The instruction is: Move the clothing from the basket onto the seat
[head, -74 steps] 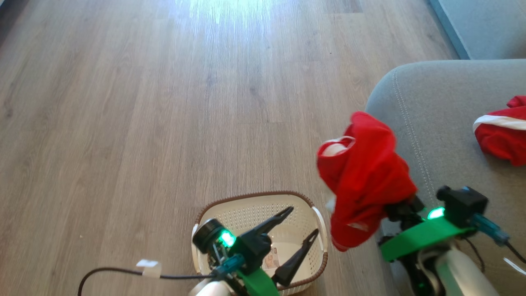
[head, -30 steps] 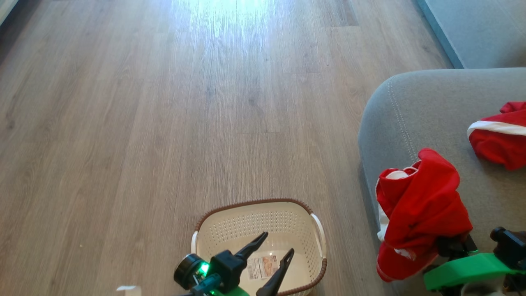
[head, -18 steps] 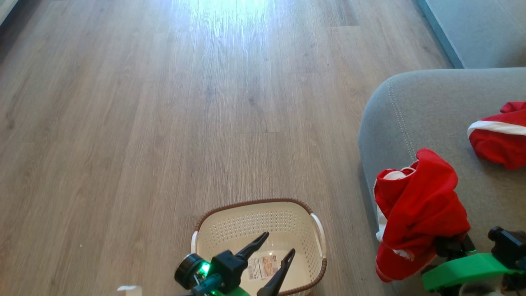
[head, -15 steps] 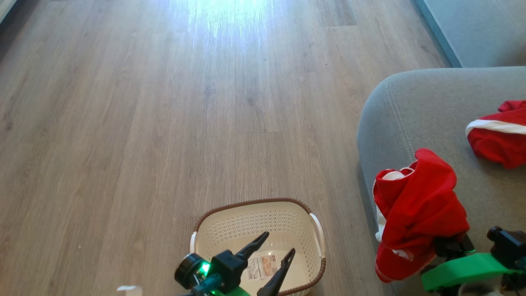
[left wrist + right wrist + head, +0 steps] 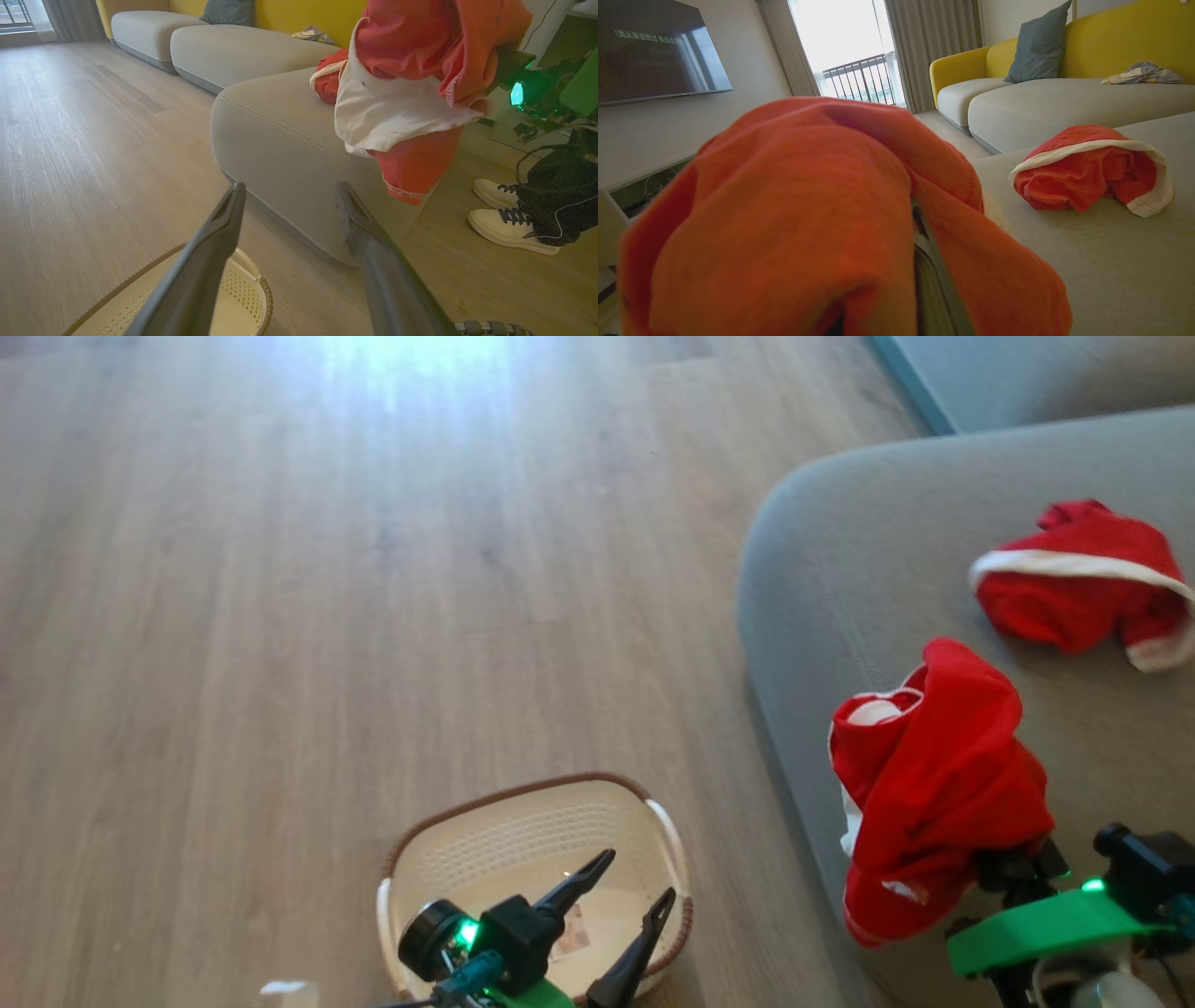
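Soft and light, the bright red fabric garment with a white band (image 5: 934, 784) drapes from the pinched-closed right gripper (image 5: 1004, 873) above the grey upholstered seat (image 5: 840, 551), any bunched fold likely grippable, while its twin (image 5: 1074, 583) lies on the cushion and the left gripper (image 5: 638, 875) hangs wide open, holding nothing, over the cream perforated basket (image 5: 523, 788).

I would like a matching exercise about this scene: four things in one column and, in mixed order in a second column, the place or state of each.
Column one
1. nearer red garment
2. farther red garment
3. basket
4. left gripper

Column two
A. open, above the basket
B. lying loose on the grey seat
C. standing on the wood floor
D. gripped and held up by the right gripper

Right pairs: 1-D, 2-B, 3-C, 4-A.
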Robot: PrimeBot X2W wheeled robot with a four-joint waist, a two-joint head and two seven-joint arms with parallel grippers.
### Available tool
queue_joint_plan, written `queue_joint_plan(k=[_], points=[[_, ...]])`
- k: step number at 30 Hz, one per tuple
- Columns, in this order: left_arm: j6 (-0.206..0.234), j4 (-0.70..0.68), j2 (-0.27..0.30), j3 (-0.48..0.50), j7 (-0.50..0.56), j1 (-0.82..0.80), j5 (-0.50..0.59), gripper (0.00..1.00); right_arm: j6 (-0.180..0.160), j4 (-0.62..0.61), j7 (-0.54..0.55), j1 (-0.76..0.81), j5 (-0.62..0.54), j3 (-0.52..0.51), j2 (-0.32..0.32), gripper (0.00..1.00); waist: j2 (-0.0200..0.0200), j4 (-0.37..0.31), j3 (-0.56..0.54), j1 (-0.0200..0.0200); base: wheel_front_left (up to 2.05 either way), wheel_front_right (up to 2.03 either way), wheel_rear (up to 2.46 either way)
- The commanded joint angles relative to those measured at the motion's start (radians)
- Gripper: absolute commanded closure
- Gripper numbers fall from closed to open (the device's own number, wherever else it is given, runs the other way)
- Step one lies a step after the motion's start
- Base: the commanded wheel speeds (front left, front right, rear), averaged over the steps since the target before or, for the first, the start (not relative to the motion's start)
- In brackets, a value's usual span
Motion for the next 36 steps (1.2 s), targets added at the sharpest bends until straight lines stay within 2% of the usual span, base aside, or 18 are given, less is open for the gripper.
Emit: queue_joint_plan(k=[1,11,21,27,36], points=[[-0.001,-0.038,-0.003,0.024,-0.005,-0.058,0.002,0.00,0.000,-0.045,-0.014,-0.055,-0.006,0.020,-0.019,1.00,0.0000,-0.055,0.023,0.0000,0.00,0.00,0.00],[-0.001,-0.057,-0.003,-0.002,-0.005,-0.086,0.010,0.00,0.000,-0.062,-0.014,-0.048,-0.007,-0.017,-0.001,1.00,0.0000,-0.246,0.076,0.0000,0.00,0.00,0.00],[-0.001,-0.065,-0.003,-0.035,-0.005,-0.114,0.026,0.00,0.000,-0.069,-0.014,-0.046,-0.011,-0.050,0.025,1.00,0.0000,-0.371,0.110,0.0000,0.00,0.00,0.00],[-0.001,-0.063,-0.003,-0.080,-0.005,-0.143,0.011,0.00,0.000,-0.090,-0.014,-0.030,-0.013,-0.095,0.042,1.00,0.0000,-0.378,0.125,0.0000,0.00,0.00,0.00],[-0.001,-0.066,-0.003,-0.076,-0.005,-0.151,0.005,0.00,0.000,-0.106,-0.014,-0.054,-0.004,-0.116,0.039,1.00,0.0000,-0.384,0.136,0.0000,0.00,0.00,0.00]])
